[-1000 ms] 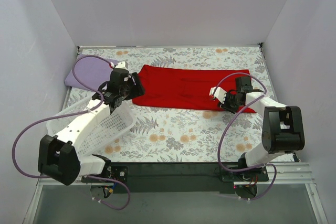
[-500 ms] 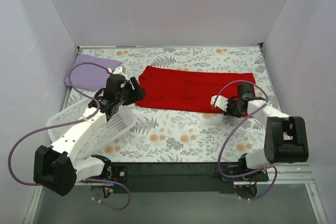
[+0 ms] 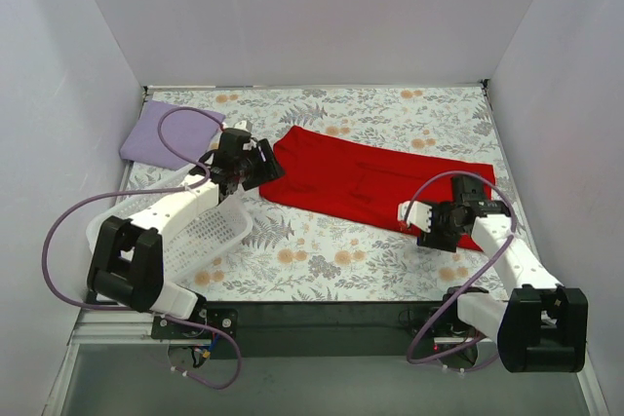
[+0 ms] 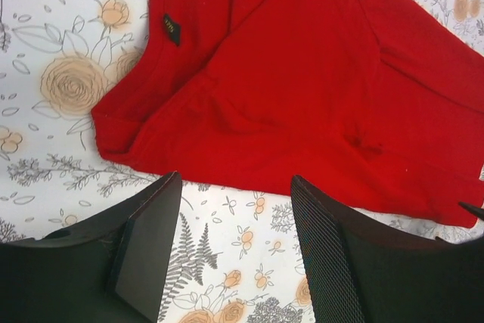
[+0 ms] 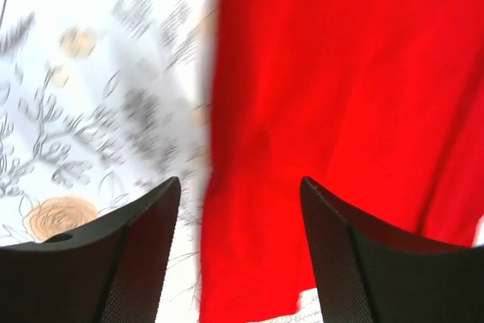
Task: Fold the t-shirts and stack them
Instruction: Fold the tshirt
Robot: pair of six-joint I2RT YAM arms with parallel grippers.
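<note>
The bright red t-shirt (image 3: 366, 177), folded into a long band, lies slantwise on the cloth from back left to near right. The lavender t-shirt (image 3: 161, 133) lies folded in the back left corner. My left gripper (image 3: 270, 165) hovers at the red shirt's left end. In the left wrist view it (image 4: 234, 179) is open over bare tablecloth, just short of the red t-shirt (image 4: 302, 88) and its collar label. My right gripper (image 3: 432, 231) is at the shirt's near right end. The right wrist view shows it (image 5: 240, 183) open, with the red t-shirt (image 5: 340, 73) lying below and between its fingers.
A white perforated basket (image 3: 200, 236) lies tipped at the left, under my left arm. The floral tablecloth (image 3: 331, 260) covers the table. White walls close in the back and both sides. Purple cables loop off both arms.
My right gripper moved toward the near edge, dragging the red shirt's right end with it, then opened. The shirt now lies slantwise. My left arm shifted slightly right and stayed open.
</note>
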